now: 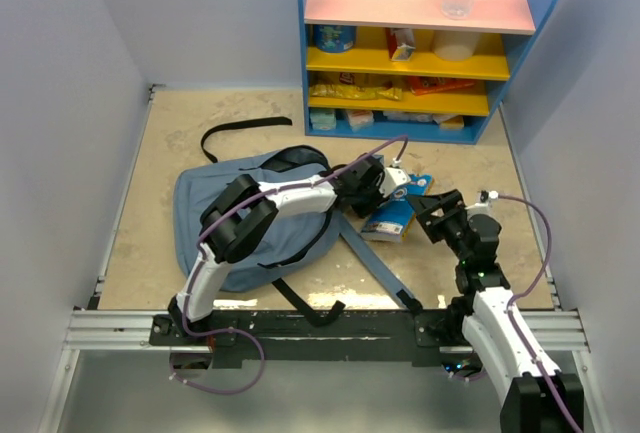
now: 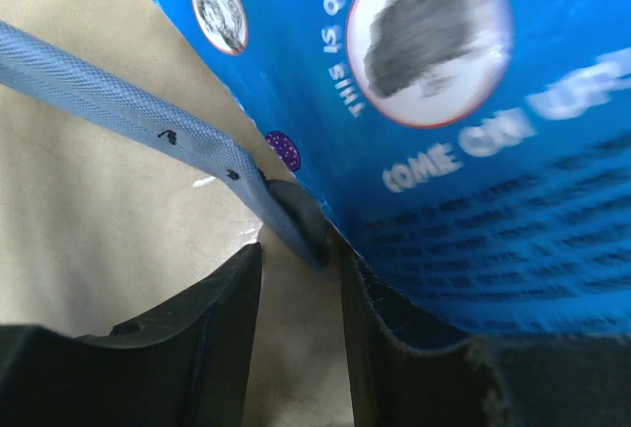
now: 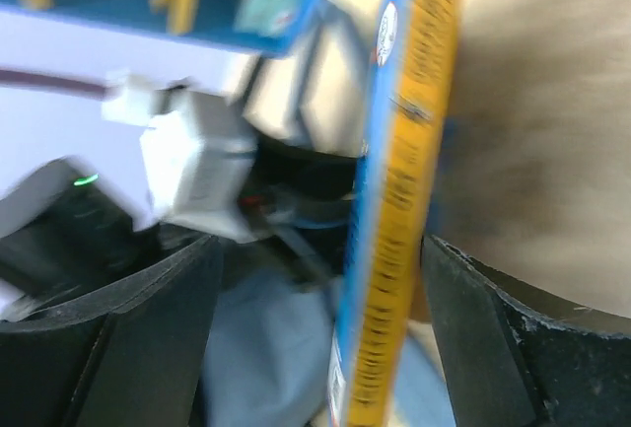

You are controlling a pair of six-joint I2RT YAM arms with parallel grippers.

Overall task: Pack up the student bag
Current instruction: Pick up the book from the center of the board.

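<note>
The grey-blue student bag (image 1: 215, 215) lies flat on the table at centre left, its shoulder strap (image 1: 375, 265) trailing to the right. A blue book (image 1: 393, 216) with a yellow spine stands on edge just right of the bag. My left gripper (image 1: 378, 190) reaches over the bag; in its wrist view its jaws (image 2: 301, 259) stand a little apart, the strap (image 2: 118, 102) ending at the tips and the book (image 2: 463, 131) resting over the right finger. My right gripper (image 1: 432, 215) is wide open, with the book's spine (image 3: 404, 200) between its fingers, nearer the right one.
A blue shelf unit (image 1: 420, 48) with pink and yellow boards stands at the back right, holding bottles, tins and snack packs. A thin black webbing strap (image 1: 245, 129) curls behind the bag. White walls close in both sides.
</note>
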